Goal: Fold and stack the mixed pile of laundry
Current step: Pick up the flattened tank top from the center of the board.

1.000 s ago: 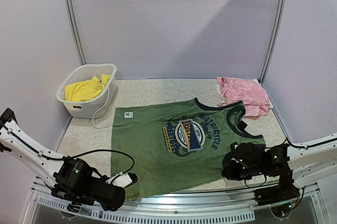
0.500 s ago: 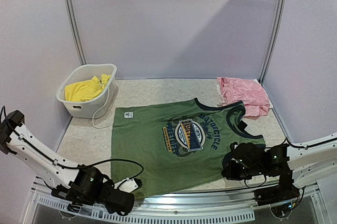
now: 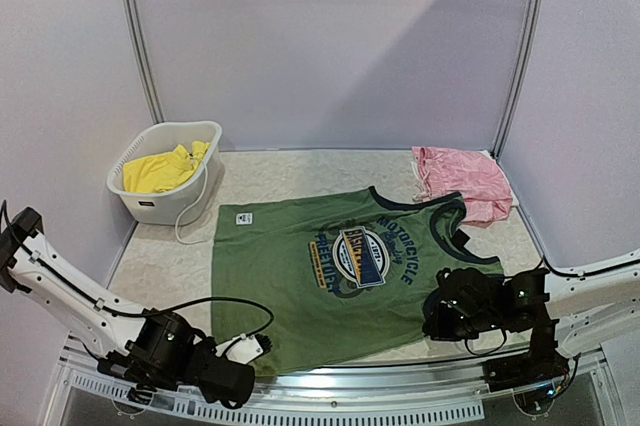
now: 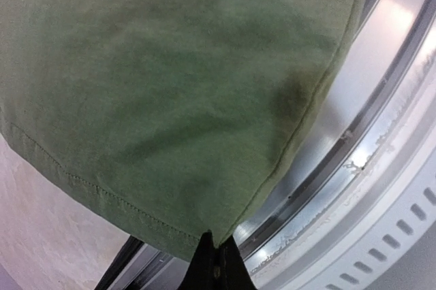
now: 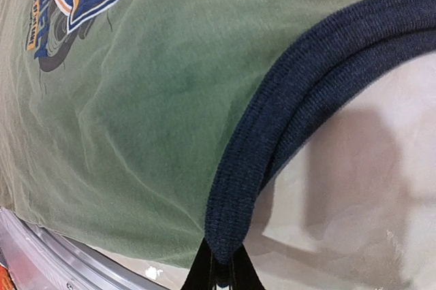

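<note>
**Q:** Where does the tank top lie?

**A:** The tank top (image 3: 340,266), olive with a round blue-orange graphic, is spread flat at the centre of the table (image 3: 290,168). Its near side reaches the table's lower edge.

**Q:** And the left gripper?

**A:** The left gripper (image 4: 216,263) is at the bottom centre of its wrist view. Its jaws are closed, pinching a corner of the tank top's hem above the metal rail (image 4: 381,99).

**Q:** The right gripper?

**A:** The right gripper (image 5: 221,269) is at the bottom centre of its view. Its jaws are closed on the tank top's navy ribbed armhole trim.

**Q:** The other laundry?

**A:** The yellow shorts (image 3: 160,171) lie in the white basket (image 3: 150,208), upper left. The pink garment (image 3: 465,178) is folded at upper right, just beside the tank top's straps.
</note>
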Controlling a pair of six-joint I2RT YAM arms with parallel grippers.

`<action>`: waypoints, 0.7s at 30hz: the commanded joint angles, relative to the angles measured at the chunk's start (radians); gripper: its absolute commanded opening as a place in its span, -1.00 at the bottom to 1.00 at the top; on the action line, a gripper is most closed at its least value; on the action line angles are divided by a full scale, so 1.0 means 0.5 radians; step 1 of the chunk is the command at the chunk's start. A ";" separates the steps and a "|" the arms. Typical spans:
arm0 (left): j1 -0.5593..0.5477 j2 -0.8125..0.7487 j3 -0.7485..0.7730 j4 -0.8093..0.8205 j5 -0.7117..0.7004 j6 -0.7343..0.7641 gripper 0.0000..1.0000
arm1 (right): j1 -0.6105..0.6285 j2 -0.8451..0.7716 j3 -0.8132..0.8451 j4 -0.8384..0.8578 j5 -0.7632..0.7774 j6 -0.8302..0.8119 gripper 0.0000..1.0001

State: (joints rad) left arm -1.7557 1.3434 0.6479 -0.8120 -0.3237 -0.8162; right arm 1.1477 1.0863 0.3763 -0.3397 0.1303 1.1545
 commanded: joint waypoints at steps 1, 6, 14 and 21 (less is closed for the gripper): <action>0.009 -0.067 0.060 -0.081 -0.103 0.019 -1.00 | 0.014 0.009 0.095 -0.154 0.085 -0.046 -1.00; 0.053 -0.137 0.029 -0.113 -0.125 0.017 -1.00 | 0.015 0.029 0.163 -0.221 0.116 -0.071 -1.00; 0.067 -0.191 0.024 -0.213 -0.106 -0.015 -1.00 | 0.012 0.070 0.234 -0.275 0.147 -0.115 -1.00; 0.123 -0.299 0.031 -0.195 -0.166 -0.014 -1.00 | 0.015 0.084 0.370 -0.419 0.226 -0.175 -1.00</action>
State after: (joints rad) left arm -1.7275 1.2259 0.6594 -0.8860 -0.3717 -0.8154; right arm 1.1477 1.1194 0.5056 -0.4831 0.1871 1.0962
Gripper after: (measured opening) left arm 0.012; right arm 0.055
